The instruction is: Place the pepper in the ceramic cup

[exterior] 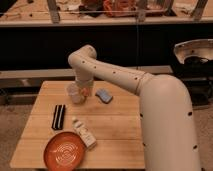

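Note:
The ceramic cup (pixel 73 93) is a small pale round cup standing at the back left of the wooden table (pixel 115 125). My gripper (pixel 84 90) hangs down from the white arm (pixel 115 75), just to the right of the cup and touching or nearly touching its rim. It is shut on the pepper (pixel 86 93), which shows as a small orange-red patch at the fingertips, level with the cup's upper part. Most of the pepper is hidden by the gripper.
A blue-grey pad (pixel 103 95) lies right of the gripper. A black flat item (pixel 59 116) lies left of centre and a white packet (pixel 84 132) sits near the front. The orange plate with white swirls (pixel 65 150) is at the front left corner.

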`<state>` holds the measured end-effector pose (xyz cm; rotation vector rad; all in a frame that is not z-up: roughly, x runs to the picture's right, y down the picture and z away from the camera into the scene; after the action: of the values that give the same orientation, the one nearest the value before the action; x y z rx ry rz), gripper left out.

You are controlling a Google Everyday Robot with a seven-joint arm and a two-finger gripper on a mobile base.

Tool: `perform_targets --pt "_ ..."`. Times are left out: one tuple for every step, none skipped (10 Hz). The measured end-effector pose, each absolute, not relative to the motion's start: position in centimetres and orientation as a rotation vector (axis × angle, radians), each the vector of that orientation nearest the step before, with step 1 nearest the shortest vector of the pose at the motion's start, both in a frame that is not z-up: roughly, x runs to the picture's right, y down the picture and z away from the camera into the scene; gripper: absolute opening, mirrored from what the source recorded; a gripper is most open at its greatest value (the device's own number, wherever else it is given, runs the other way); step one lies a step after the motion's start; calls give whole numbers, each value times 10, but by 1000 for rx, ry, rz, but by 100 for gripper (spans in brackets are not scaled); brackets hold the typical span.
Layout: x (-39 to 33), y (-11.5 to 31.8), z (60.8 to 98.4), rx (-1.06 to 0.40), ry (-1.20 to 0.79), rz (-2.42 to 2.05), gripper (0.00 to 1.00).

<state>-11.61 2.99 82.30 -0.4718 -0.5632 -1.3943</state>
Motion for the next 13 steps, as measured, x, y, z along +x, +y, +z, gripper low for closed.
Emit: perform_targets --pt "-118 28 825 -469 -558 -1396 0" --pt "-124 27 824 -466 -562 -1402 0" --pt "-125 26 825 -465 -562 -1404 0" --pt "-124 27 826 -470 -563 -1403 0" --pt "-127 27 827 -465 -567 -1405 0" --pt "-131 27 827 -460 -568 -1409 0" --pt "-133 27 828 -456 -568 -1410 0" --pt "-134 25 828 -453 -568 -1407 0" --pt "-138 25 828 -450 -569 -1407 0" --pt "-142 26 829 -448 -571 -1411 0" --pt "-141 25 829 -445 -572 -1409 0" --pt "-142 25 830 -441 -571 -1409 0" --pt "-147 25 830 -433 -575 -1410 3"
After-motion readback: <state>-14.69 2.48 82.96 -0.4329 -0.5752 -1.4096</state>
